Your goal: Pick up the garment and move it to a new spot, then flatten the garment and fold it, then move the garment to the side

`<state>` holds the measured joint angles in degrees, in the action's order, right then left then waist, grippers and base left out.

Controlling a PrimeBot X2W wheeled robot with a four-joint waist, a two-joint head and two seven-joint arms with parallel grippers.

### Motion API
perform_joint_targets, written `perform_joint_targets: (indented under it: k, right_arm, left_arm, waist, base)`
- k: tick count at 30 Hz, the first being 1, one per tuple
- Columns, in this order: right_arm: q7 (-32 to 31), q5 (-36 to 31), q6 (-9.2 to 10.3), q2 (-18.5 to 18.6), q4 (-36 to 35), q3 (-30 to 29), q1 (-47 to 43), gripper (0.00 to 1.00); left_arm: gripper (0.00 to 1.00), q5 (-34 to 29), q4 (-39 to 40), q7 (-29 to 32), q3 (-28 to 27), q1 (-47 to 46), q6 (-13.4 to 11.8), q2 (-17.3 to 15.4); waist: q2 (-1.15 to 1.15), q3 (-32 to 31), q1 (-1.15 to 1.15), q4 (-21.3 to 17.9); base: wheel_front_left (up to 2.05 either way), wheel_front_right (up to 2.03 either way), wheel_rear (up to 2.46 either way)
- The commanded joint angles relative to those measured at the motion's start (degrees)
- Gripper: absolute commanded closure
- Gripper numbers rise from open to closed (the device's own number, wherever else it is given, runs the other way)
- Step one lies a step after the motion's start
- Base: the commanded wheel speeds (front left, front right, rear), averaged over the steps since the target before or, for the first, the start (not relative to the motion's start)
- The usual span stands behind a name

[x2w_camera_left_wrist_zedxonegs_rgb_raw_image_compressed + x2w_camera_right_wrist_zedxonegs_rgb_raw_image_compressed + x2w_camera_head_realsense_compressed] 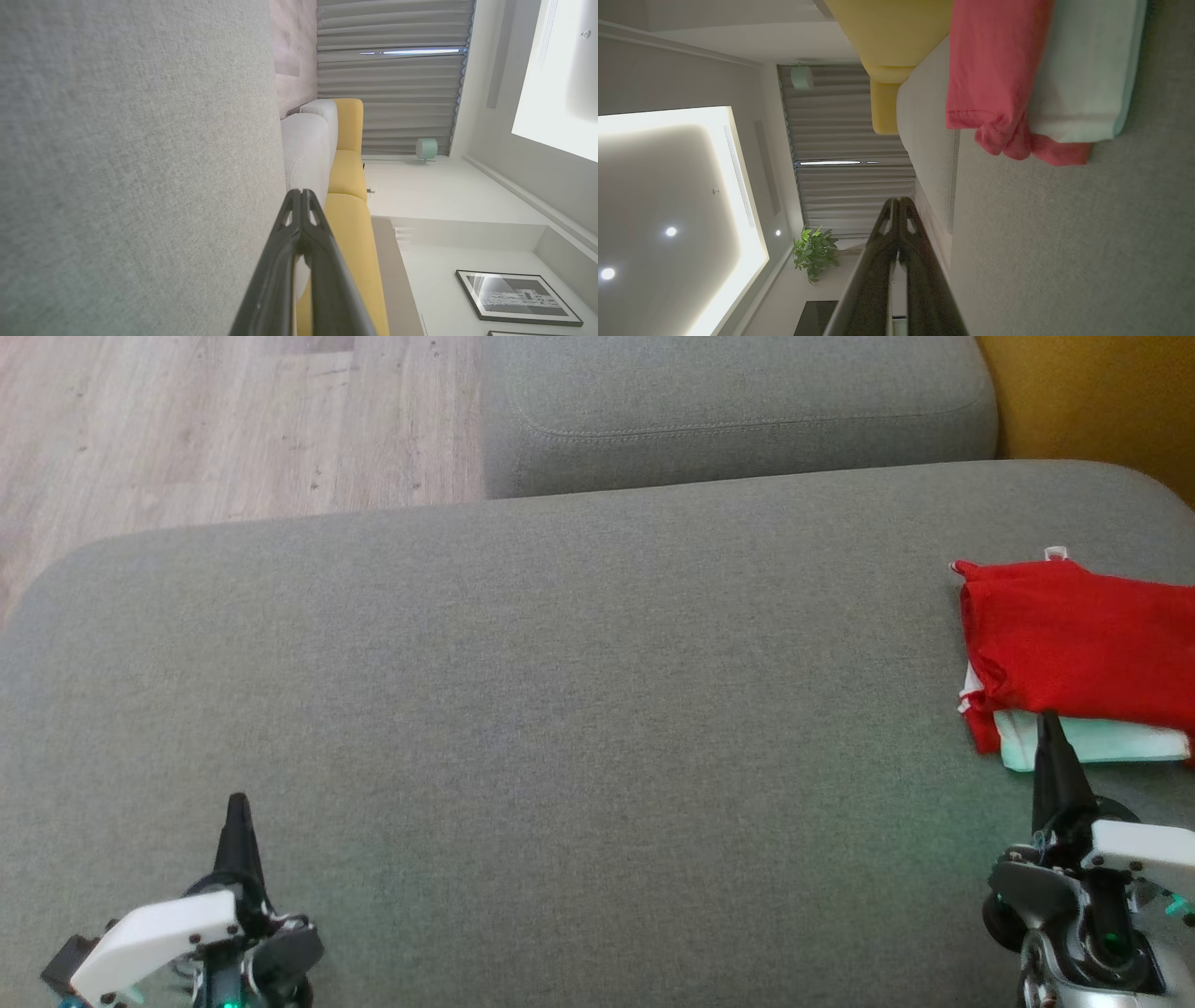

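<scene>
The garment (1074, 644) is red with a pale mint-white layer, folded into a compact stack at the right edge of the grey sofa seat (560, 691). In the right wrist view the garment (1017, 79) lies near the top, red fold over pale fold. My right gripper (1047, 721) is shut and empty, its tip just at the stack's near edge; whether it touches is unclear. The right gripper (899, 201) has its fingers pressed together. My left gripper (237, 801) is shut with nothing in it, low at the left over bare cushion, also seen as left gripper (300, 192).
A second grey cushion (738, 411) sits behind the seat. A yellow sofa part (1102, 401) is at the far right and wood floor (224, 429) at the far left. The seat drops off at its left and back edges.
</scene>
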<state>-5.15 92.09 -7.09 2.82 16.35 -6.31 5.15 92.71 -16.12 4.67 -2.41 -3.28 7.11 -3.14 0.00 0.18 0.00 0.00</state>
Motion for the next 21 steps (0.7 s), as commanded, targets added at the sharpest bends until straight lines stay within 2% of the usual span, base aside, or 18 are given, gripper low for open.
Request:
perform_joint_targets:
  k: [1,21]
  right_arm:
    - [-0.46,0.98,-0.40,0.86,-2.39,0.89,0.93,1.00]
    - [-0.67,0.77,-0.40,0.68,-2.38,0.63,0.95,1.00]
  left_arm:
    - [1.00,0.80,2.14,0.52,-2.50,-2.77,0.37,-0.91]
    - [1.00,0.50,2.12,0.80,-2.85,-2.80,0.37,-0.66]
  waist:
    - [0.00,0.00,0.00,0.00]
    - [0.00,0.00,0.00,0.00]
  base:
    - [0.00,0.00,0.00]
    - [0.00,0.00,0.00]
